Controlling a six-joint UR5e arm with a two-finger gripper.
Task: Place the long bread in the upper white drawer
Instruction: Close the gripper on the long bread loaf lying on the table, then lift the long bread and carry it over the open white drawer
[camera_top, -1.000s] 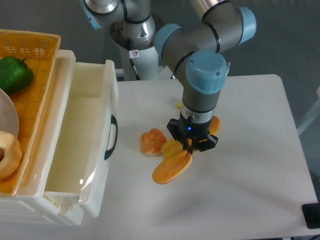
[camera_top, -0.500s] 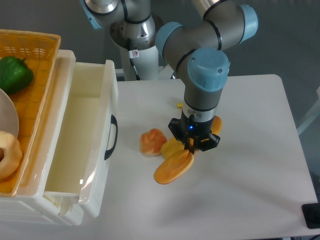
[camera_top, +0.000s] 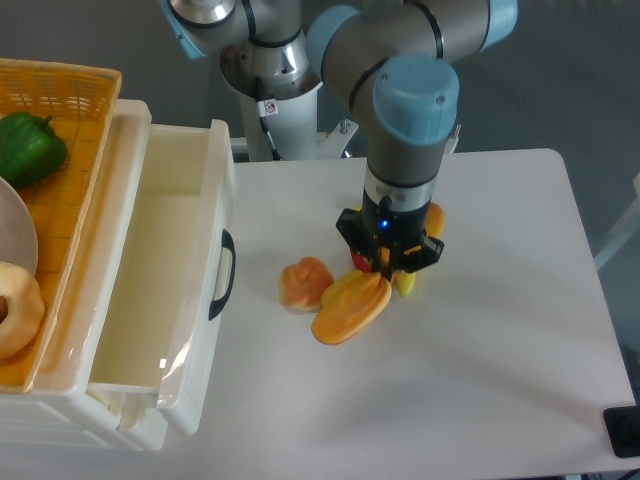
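At the far left, near 9 o'clock, an orange woven basket (camera_top: 70, 90) sits on the white drawer unit. A green pepper (camera_top: 30, 145) lies in it, and a pale round bread (camera_top: 15, 310) shows below that. Just to the right is the upper white drawer (camera_top: 215, 200), pulled open, with a dark handle (camera_top: 224, 274) on its front.

Near the middle of the white tabletop (camera_top: 500, 350) lies a small round bun (camera_top: 305, 284). Right beside it, toward 3 o'clock, is the long bread (camera_top: 350, 308). The gripper (camera_top: 386, 276) points straight down and pinches the bread's upper end. A bit of yellow banana (camera_top: 406, 287) peeks out beside it.

At 12 o'clock, a small sticker (camera_top: 268, 107) with a red mark is on the white robot base, but it is too small to read. A tiny yellow bit (camera_top: 357, 211) lies on the tabletop near the arm. The wall behind is gray.
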